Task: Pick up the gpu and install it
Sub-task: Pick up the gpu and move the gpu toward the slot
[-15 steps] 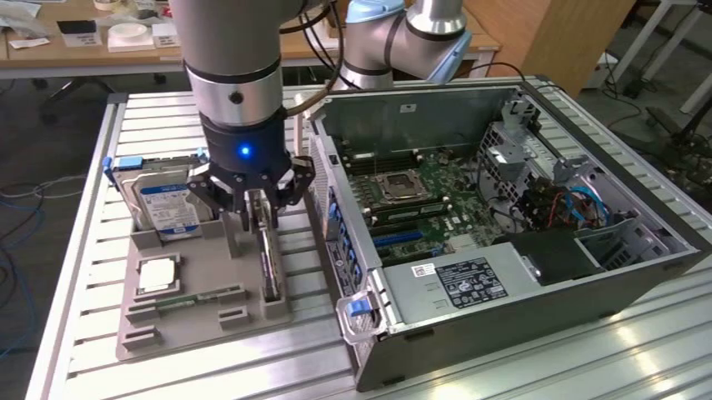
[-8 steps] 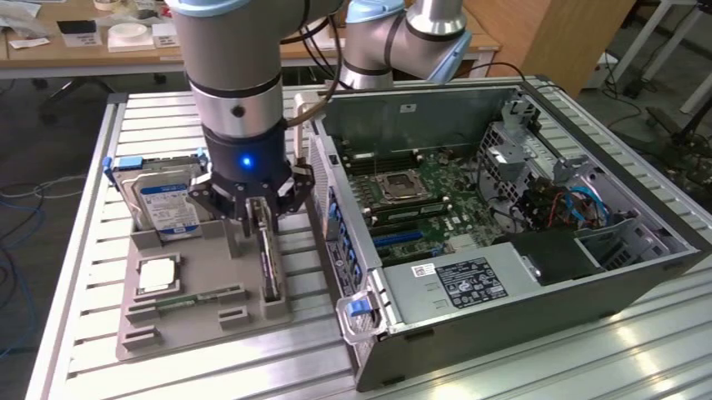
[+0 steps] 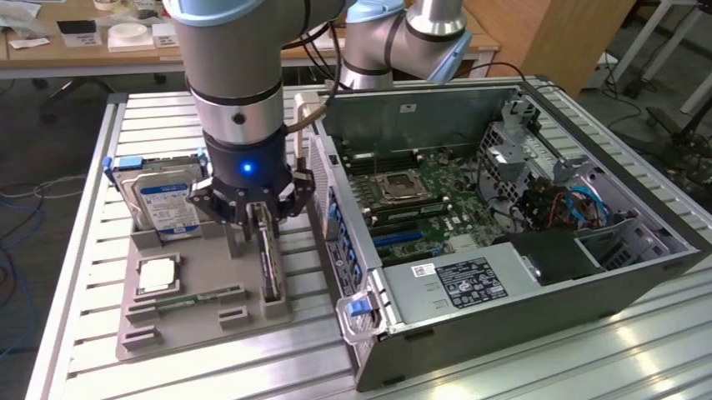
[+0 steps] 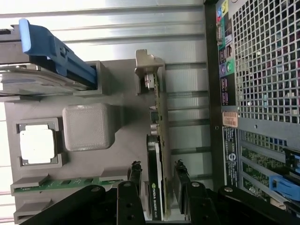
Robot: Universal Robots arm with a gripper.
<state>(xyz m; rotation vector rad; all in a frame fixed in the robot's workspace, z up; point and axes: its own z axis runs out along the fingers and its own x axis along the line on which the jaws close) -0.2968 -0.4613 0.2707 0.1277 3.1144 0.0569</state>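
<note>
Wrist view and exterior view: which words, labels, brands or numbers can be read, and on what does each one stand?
"NVIDIA" on the black face of the gpu; the print after it is too small.
Label on the hard drive: too small to read.
Label on the power supply: too small to read.
Stickers on the computer case: too blurred to read.

The counter [image 3: 167,112] is ribbed bare metal with a dull sheen. The holder [image 4: 117,150] on it is matt grey plastic, slightly grainy. The graphics card [image 4: 157,117] is green circuit board with a bright, smooth metal end bracket. The pincer [image 4: 157,165] looks matt black. The computer case [image 4: 262,56] is grey perforated sheet metal.
</note>
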